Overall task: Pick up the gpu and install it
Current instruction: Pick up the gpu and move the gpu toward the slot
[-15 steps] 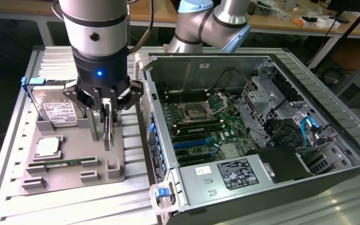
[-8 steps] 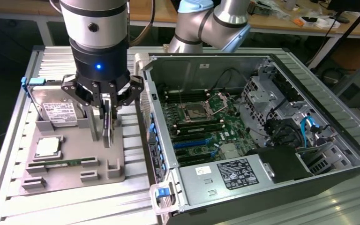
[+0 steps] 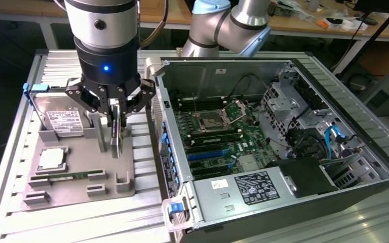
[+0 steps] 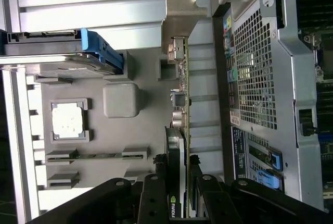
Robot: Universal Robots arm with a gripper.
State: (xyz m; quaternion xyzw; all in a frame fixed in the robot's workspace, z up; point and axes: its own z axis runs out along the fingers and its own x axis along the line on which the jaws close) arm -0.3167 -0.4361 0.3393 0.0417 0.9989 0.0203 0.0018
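While the gripper (image 3: 117,114) hangs over the grey tray (image 3: 86,152), its fingers (image 4: 154,198) pinch the gpu (image 3: 116,139); the card stands upright beside the hard drive (image 3: 63,121), near the open case (image 3: 215,73) on the worktop (image 3: 79,217).

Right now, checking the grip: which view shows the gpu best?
The wrist view: the gpu runs lengthwise from silver bracket to the gripper clamping it. In the exterior view the gpu stands edge-on beneath the gripper.

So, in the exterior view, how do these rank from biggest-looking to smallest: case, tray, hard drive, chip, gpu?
1. case
2. tray
3. hard drive
4. chip
The gpu is edge-on and partly hidden, so it is left unranked.
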